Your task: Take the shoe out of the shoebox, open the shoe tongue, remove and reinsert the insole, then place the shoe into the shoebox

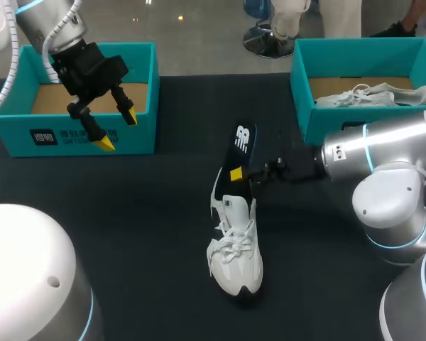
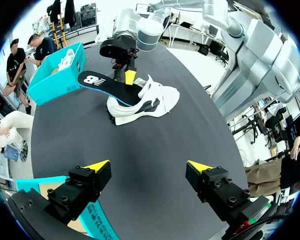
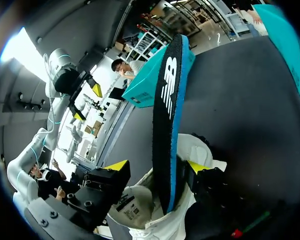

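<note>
A white shoe (image 1: 234, 256) lies mid-table with its toe toward the near edge. A black insole with a blue edge (image 1: 243, 145) sticks out of its heel opening, slanting up and away. My right gripper (image 1: 243, 173) straddles the insole low down. In the right wrist view its fingers (image 3: 117, 167) stand apart, with the insole (image 3: 165, 130) edge-on between them and a gap on one side, so the right gripper (image 3: 157, 167) is open. My left gripper (image 1: 117, 129) hangs open and empty over the front wall of the left teal shoebox (image 1: 85, 142). From the left gripper (image 2: 149, 166) the shoe (image 2: 150, 100) lies well ahead.
A second teal shoebox (image 1: 303, 106) at the back right holds another white shoe (image 1: 373, 94). The left box shows only its cardboard floor. My right arm's elbow (image 1: 390, 206) bulks at the right edge. Dark tabletop (image 1: 142, 213) spreads around the shoe.
</note>
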### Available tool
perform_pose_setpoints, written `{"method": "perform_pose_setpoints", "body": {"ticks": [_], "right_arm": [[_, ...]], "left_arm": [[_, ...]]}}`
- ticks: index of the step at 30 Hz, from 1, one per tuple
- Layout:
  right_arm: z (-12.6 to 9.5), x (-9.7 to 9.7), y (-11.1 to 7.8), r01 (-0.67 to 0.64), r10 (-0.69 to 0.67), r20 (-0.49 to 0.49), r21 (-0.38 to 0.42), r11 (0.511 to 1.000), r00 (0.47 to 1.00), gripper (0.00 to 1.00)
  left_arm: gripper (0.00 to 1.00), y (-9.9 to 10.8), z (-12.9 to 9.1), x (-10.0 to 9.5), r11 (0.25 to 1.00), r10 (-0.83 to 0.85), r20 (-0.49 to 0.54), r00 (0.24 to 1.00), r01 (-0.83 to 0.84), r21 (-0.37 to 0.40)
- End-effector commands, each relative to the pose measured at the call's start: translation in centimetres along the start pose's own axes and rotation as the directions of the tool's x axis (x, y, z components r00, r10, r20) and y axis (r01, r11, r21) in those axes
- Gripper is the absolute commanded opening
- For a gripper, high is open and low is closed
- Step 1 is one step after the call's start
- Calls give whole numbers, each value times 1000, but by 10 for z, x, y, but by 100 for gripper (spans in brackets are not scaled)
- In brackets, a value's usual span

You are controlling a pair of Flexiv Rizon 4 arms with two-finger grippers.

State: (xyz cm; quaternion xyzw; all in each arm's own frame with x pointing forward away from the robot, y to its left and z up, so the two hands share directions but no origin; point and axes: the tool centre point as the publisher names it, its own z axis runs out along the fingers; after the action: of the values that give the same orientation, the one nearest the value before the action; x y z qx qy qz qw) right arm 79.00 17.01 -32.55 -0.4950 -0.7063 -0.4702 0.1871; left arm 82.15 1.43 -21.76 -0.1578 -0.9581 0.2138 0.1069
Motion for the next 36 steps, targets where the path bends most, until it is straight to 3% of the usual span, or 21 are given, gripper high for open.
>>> {"method": "perform_pose_setpoints", "body": {"ticks": [1, 3, 4, 5, 17, 33, 34, 35, 36], "right_arm": [[5, 0, 8, 1, -1, 13, 12, 1000, 1000, 64], [5, -1, 10, 4, -4, 14, 9, 1000, 1000, 35], [5, -1, 11, 6, -6, 15, 4, 1000, 1000, 14], [5, -1, 11, 7, -7, 15, 2, 1000, 1000, 0], [3, -1, 0, -7, 7, 13, 4, 1000, 1000, 0], [13, -8, -27, -51, 48, 28, 108, 993, 998, 0], [12, -8, -28, -53, 50, 29, 107, 993, 998, 5], [11, -8, -27, -53, 50, 30, 102, 993, 998, 22], [10, -7, -26, -51, 48, 33, 100, 994, 998, 30]], "left_arm": [[100, 0, -1, 0, 1000, 0, -1, 1000, 0, -2], [100, 0, -1, 0, 1000, 0, -1, 1000, 0, -2], [100, 0, -1, 0, 1000, 0, -1, 1000, 0, -2], [100, 0, -1, 0, 1000, 0, -1, 1000, 0, -2], [100, 0, -1, 0, 1000, 0, -1, 1000, 0, -2], [100, 0, -1, 0, 1000, 0, -1, 1000, 0, -2], [100, 0, -1, 0, 1000, 0, -1, 1000, 0, -2], [100, 0, -1, 0, 1000, 0, -1, 1000, 0, -2], [100, 0, -1, 0, 1000, 0, -1, 1000, 0, -2]]}}
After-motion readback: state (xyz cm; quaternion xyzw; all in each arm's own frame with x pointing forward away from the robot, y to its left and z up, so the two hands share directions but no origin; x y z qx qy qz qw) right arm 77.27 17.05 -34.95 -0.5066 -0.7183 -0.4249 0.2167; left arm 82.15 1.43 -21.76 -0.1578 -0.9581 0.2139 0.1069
